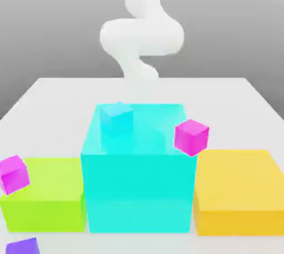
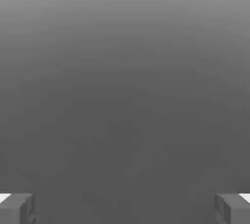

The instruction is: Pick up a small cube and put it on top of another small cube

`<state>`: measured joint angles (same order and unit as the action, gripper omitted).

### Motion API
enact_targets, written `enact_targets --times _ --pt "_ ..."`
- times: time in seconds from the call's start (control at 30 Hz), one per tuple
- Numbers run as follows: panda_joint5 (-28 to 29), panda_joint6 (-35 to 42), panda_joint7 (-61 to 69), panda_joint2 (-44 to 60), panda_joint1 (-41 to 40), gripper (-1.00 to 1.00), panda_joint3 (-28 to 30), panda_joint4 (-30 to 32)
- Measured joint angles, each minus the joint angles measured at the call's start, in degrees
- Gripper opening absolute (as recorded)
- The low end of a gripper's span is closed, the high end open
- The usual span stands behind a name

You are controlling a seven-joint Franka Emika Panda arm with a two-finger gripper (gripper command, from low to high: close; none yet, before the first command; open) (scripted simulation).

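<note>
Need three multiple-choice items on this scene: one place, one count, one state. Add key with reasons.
1. Where is the small indigo cube?
A) on the yellow block
B) near the exterior view's lower left corner
C) on the big cyan block

2. How many small magenta cubes?
A) two
B) four
C) five

3. Gripper state?
A) shut on a cube
B) shut, empty
C) open, empty

Key:
1 B: it shows below the lime-green block.
2 A: one at left, one at right.
3 C: fingers wide apart, nothing between.
</note>
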<state>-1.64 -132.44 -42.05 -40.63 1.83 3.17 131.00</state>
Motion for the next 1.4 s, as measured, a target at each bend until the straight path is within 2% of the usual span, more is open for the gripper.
enact_targets --times 0.27,0.53,0.8,0.97,1.13,1.27,1.3,1.4 --pt "-6.84 -2.16 13.40 16.84 4.77 0.00 9.72 -2.51" --pt "-15.17 -4.06 27.67 33.64 5.74 0.00 15.88 -5.03" --pt "-20.20 -6.62 39.69 49.61 2.11 0.00 17.05 -7.37" --pt "-19.95 -9.14 44.98 58.43 -0.30 0.00 17.43 -8.55" --pt "-17.27 -12.27 48.74 66.20 -2.24 0.00 18.64 -9.54" --pt "-19.73 -17.72 51.79 74.21 -5.02 0.00 15.90 -11.33" --pt "-20.35 -18.78 52.27 75.63 -5.65 -1.00 15.14 -11.67" --pt "-20.38 -18.72 52.30 75.63 -5.66 -1.00 15.14 -11.68"
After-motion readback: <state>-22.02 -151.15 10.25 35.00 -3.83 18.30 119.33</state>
